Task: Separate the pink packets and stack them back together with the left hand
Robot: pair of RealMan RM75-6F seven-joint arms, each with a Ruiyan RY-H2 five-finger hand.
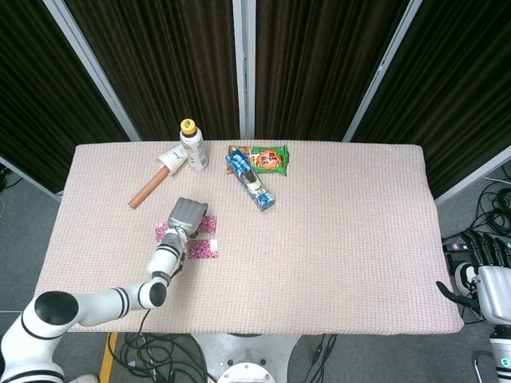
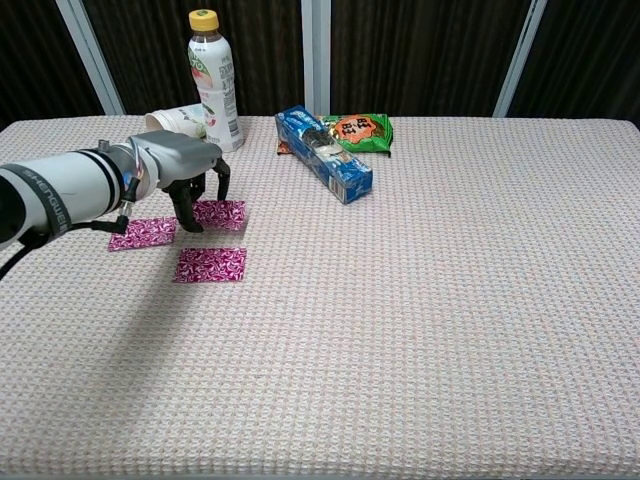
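Three pink packets were apart at the table's left side: one (image 2: 220,213) furthest back, held just off the table, one (image 2: 142,233) to its left, one (image 2: 210,265) nearest the front. The left hand (image 2: 185,165) was over the back packet, fingers (image 2: 188,212) curled downward with tips at or on it; it gripped the packet. Behind sat a bottle (image 2: 213,80), a tipped cup (image 2: 178,123), a blue pack (image 2: 325,153) and a green bag (image 2: 358,131). The right hand (image 1: 489,275) hung off the table's right edge, fingers loosely apart, holding nothing.
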